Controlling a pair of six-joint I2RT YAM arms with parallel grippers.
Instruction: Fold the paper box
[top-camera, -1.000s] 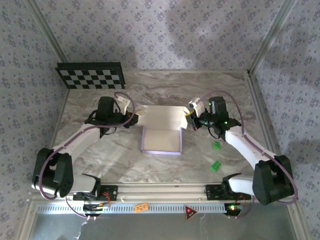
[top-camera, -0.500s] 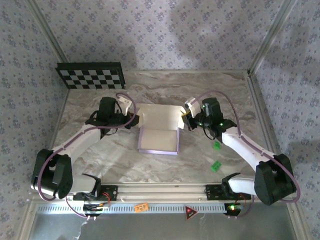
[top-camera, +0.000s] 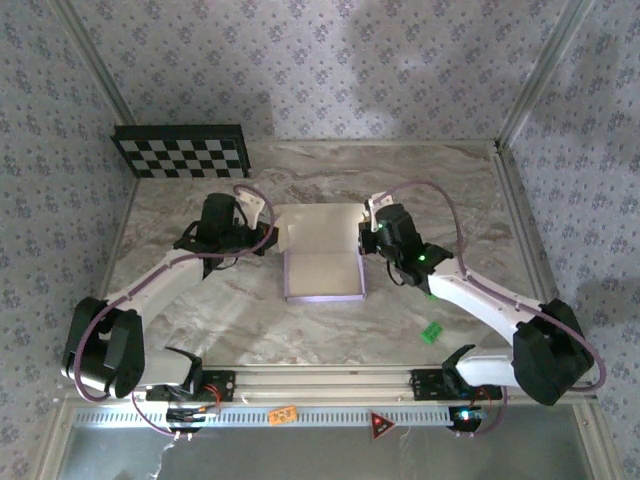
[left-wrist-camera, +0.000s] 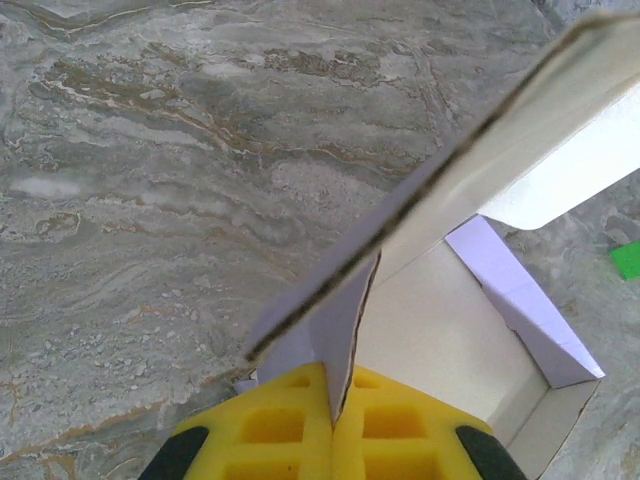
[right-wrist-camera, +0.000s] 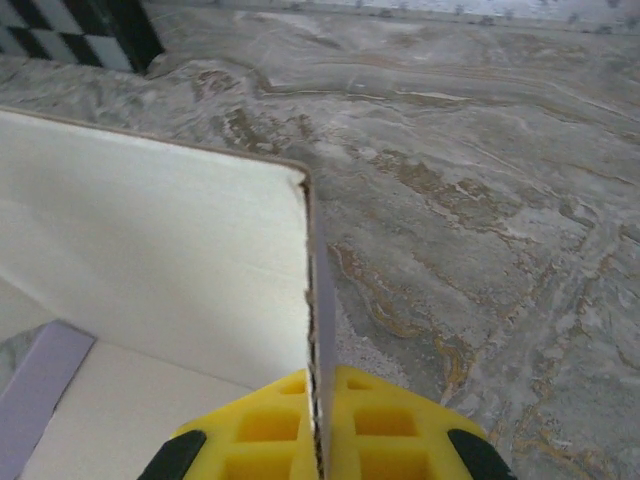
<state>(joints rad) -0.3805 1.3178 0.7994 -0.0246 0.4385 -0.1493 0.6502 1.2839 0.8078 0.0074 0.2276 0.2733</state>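
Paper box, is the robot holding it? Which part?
Yes. Both pairs of jaws pinch the paper box by its side flaps, one left, one right.

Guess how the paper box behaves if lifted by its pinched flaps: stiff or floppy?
Likely floppy: the paper box is thin sheet, seen edge-on at the left claw, so flaps would probably hinge at creases. Probably light for its size. Pushed, the loose side walls may skew rather than slide squarely.
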